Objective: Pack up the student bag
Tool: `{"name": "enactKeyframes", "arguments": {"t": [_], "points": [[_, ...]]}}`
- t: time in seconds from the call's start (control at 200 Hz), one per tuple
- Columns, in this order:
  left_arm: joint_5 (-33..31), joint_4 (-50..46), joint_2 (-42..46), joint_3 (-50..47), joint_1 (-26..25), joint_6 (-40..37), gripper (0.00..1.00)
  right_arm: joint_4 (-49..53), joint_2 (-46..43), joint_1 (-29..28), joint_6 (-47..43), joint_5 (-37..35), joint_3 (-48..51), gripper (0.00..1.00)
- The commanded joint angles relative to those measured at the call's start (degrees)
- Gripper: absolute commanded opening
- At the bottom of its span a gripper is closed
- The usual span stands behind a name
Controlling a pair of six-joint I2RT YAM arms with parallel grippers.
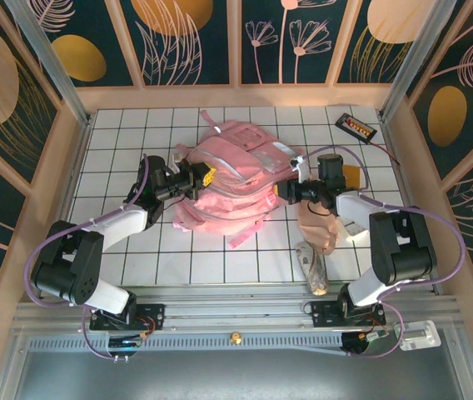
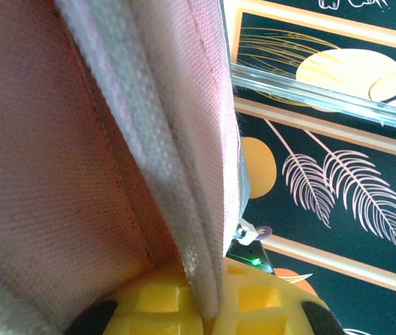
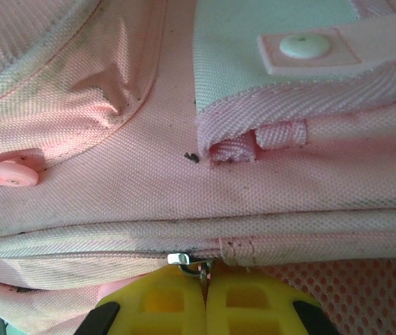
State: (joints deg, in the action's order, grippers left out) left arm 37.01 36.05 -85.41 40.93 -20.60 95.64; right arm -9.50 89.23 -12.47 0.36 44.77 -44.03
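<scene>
The student bag (image 1: 232, 179), a large pink fabric backpack, lies flat in the middle of the white gridded table. My left gripper (image 1: 206, 177) is at the bag's left side. In the left wrist view its yellow fingers (image 2: 163, 300) are shut on a folded pink fabric edge of the bag (image 2: 191, 174). My right gripper (image 1: 291, 191) is at the bag's right side. In the right wrist view its yellow fingers (image 3: 170, 303) are pressed together on the small metal zipper pull (image 3: 196, 263) at the bag's seam (image 3: 184, 230).
A tan soft item (image 1: 316, 237) lies on the table below the right gripper, near the front edge. A black device with an orange strip (image 1: 357, 127) sits at the back right corner. Patterned walls enclose the table.
</scene>
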Motion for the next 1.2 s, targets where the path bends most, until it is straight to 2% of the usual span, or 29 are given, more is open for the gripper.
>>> {"name": "enactKeyframes", "arguments": {"t": [0.0,0.1,0.25,0.5,0.63,0.881,1.071,1.196], "points": [[4.0,10.6,3.4,2.6,0.2,1.6,0.0,1.4,-2.5,0.7,-0.4,-0.2,0.4,0.0],[4.0,10.8,3.2,2.6,0.2,1.7,0.0,2.2,-1.6,0.7,-0.2,1.2,0.2,0.0],[3.9,10.9,3.7,2.4,0.2,1.8,0.0,0.6,0.8,0.7,1.3,2.8,0.5,0.1],[3.8,10.7,4.3,1.5,0.2,1.8,0.0,-2.4,1.8,0.7,3.2,3.6,1.9,0.19],[3.7,10.9,4.2,1.7,0.2,1.9,0.0,-2.5,1.4,0.6,3.3,3.3,2.6,0.2],[3.5,10.6,4.5,2.1,0.2,1.9,0.0,-2.5,1.1,0.6,3.3,3.0,3.1,0.19],[3.2,10.0,4.9,1.9,0.2,1.7,0.0,-1.8,0.5,0.7,3.7,1.3,3.4,0.06],[2.6,8.5,5.3,2.0,0.2,0.7,0.0,1.2,-2.3,0.7,3.3,-2.2,3.6,0.0]]}}
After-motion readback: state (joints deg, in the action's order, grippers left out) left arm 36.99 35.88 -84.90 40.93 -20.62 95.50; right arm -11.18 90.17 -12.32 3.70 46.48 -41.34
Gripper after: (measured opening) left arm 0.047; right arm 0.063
